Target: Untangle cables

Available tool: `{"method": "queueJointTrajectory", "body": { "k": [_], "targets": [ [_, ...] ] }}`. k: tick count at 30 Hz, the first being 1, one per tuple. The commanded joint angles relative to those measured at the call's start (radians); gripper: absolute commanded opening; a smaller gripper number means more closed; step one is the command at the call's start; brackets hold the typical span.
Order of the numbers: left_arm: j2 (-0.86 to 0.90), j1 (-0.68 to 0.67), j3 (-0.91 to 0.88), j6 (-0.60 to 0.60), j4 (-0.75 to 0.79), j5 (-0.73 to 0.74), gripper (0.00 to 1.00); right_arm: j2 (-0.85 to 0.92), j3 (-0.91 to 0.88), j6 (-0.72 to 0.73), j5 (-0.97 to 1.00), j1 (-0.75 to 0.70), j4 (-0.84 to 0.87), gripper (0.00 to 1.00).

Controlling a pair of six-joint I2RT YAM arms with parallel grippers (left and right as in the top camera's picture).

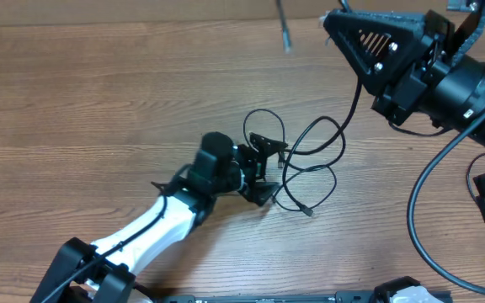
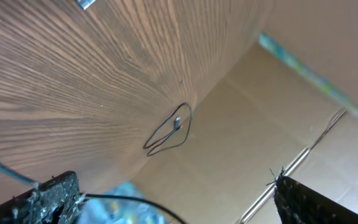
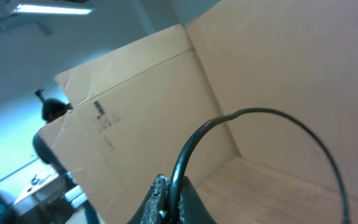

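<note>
We see left pincer [image 1: 267,168] spread wide, low over table [image 1: 99,101]. The cables [image 1: 310,167] lie in loose loops just past its tips, one loop at upper finger; we cannot tell if touching. Right pincer [image 3: 169,200] is pressed together, pinching one black cable [image 3: 260,113] that arcs up from its fingers. In overhead it hangs below that pincer toward loops. Left wrist view shows small loop [image 2: 169,132] ahead of pincer.

One left arm [image 1: 162,217], one right arm [image 1: 445,80], one wooden table [image 1: 99,93], and one cable tangle [image 1: 306,164], strands uncountable.
</note>
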Motion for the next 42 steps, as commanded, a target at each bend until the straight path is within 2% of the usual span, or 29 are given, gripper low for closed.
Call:
{"method": "queueJointTrajectory", "body": {
  "k": [1, 7, 10, 15, 17, 21, 24, 25, 28, 30, 32, 35, 38, 41, 42],
  "targets": [
    [0.028, -0.063, 0.003, -0.114, 0.09, -0.131, 0.99, -0.016, 0.018, 0.002, -0.064, 0.006, 0.008, 0.04],
    [0.13, -0.137, 0.006, -0.114, 0.322, -0.106, 1.0, -0.016, 0.018, 0.001, -0.075, 0.006, -0.026, 0.04],
    [0.192, -0.149, 0.006, -0.177, 0.423, -0.027, 1.0, -0.016, 0.018, 0.001, -0.075, 0.006, -0.051, 0.04],
    [0.275, -0.169, 0.015, -0.184, 0.673, -0.009, 1.0, -0.016, 0.018, -0.003, -0.075, 0.006, -0.077, 0.04],
    [0.287, -0.178, 0.026, -0.184, 0.752, -0.001, 0.93, -0.016, 0.018, -0.008, -0.076, 0.006, -0.081, 0.04],
    [0.288, -0.194, 0.03, -0.117, 0.79, 0.002, 0.98, -0.016, 0.018, -0.014, -0.075, 0.006, -0.093, 0.04],
    [0.288, -0.198, 0.03, -0.061, 0.78, 0.038, 0.96, -0.016, 0.018, -0.015, -0.075, 0.006, -0.103, 0.04],
    [0.288, -0.201, 0.03, -0.061, 0.78, 0.059, 0.92, -0.016, 0.018, -0.02, -0.076, 0.006, -0.104, 0.04],
    [0.288, -0.208, 0.03, -0.061, 0.779, 0.106, 0.69, -0.016, 0.018, -0.04, -0.075, 0.006, -0.112, 0.04],
    [0.288, -0.209, 0.03, -0.061, 0.777, 0.132, 0.68, -0.016, 0.018, -0.04, -0.075, 0.006, -0.121, 0.04],
    [0.288, -0.209, 0.03, -0.061, 0.77, 0.152, 0.77, -0.016, 0.018, -0.04, -0.075, 0.006, -0.129, 0.04],
    [0.288, -0.209, 0.03, -0.061, 0.768, 0.186, 0.7, -0.016, 0.018, -0.04, -0.075, 0.006, -0.133, 0.04],
    [0.288, -0.209, 0.03, -0.059, 0.765, 0.24, 0.72, -0.016, 0.018, -0.04, -0.075, 0.006, -0.133, 0.04],
    [0.288, -0.209, 0.03, 0.02, 0.73, 0.285, 0.99, -0.016, 0.018, -0.04, -0.075, 0.006, -0.133, 0.04],
    [0.288, -0.207, 0.03, 0.054, 0.704, 0.288, 1.0, -0.016, 0.018, -0.04, -0.075, 0.006, -0.133, 0.04]
  ]
}}
